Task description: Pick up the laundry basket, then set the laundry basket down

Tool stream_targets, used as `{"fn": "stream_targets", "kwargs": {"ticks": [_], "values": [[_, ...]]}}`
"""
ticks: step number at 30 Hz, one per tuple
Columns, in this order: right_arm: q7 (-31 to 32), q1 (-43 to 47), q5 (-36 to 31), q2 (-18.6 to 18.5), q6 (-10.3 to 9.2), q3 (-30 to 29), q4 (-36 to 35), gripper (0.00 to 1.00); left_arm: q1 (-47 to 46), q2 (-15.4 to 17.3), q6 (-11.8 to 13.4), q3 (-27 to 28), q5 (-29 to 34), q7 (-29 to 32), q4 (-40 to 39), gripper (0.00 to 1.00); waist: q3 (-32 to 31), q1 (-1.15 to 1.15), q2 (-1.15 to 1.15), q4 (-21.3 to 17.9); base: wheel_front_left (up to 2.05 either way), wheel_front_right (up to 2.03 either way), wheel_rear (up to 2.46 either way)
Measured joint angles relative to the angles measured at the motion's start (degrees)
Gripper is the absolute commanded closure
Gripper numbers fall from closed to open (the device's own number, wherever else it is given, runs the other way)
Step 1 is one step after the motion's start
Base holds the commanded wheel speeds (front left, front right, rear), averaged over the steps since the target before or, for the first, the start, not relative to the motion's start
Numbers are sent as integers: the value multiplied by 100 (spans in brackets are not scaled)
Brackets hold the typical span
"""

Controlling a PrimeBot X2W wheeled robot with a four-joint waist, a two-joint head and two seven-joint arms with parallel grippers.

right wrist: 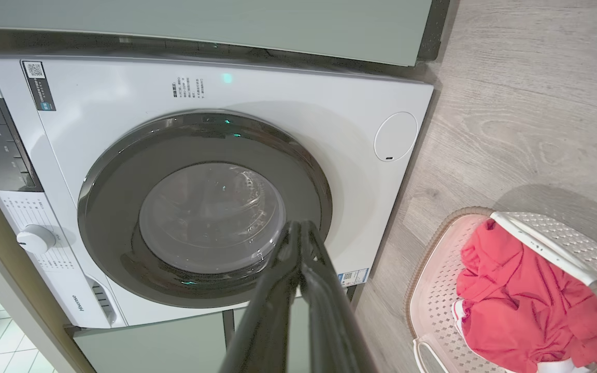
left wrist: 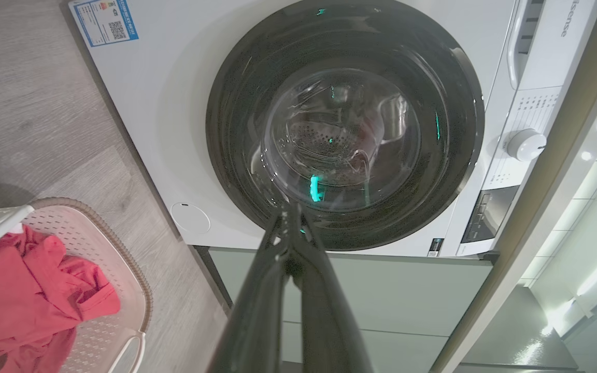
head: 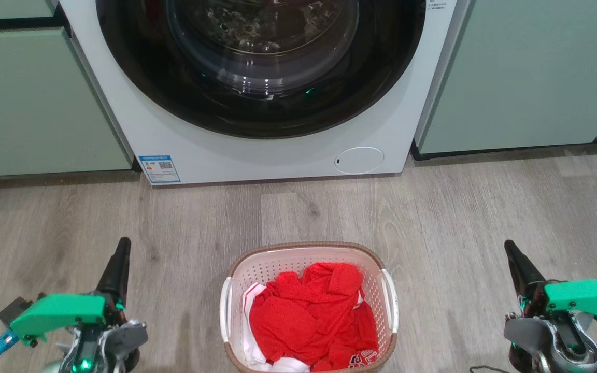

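The laundry basket sits on the floor near centre, before the washing machine, while the left gripper and right gripper, both pinched shut, flank it well apart, so an uneven lift by its white handles could spill the red garment.

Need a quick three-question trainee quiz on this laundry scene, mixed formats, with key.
1. True or false: the left gripper and right gripper both have their fingers shut and hold nothing.
2. The laundry basket is: A) on the floor in front of the washing machine; B) inside the drum; C) hanging from the right gripper.
3. Fill in: the clothing in the laundry basket is mostly ___.
Key: 1 true; 2 A; 3 red.
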Motion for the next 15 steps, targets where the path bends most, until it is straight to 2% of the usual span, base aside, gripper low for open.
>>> {"fn": "stream_targets", "kwargs": {"ticks": [6, 15], "values": [[94, 0, 316, 0, 0, -49, 18, 100, -42, -1, -49, 94, -364, 102, -5, 100, -8, 0, 0, 5, 0, 0, 0], [109, -1, 320, 0, 0, -69, 23, 100, -46, -4, -49, 105, -387, 103, -5, 100, -8, 0, 0, 5, 0, 0, 0]]}}
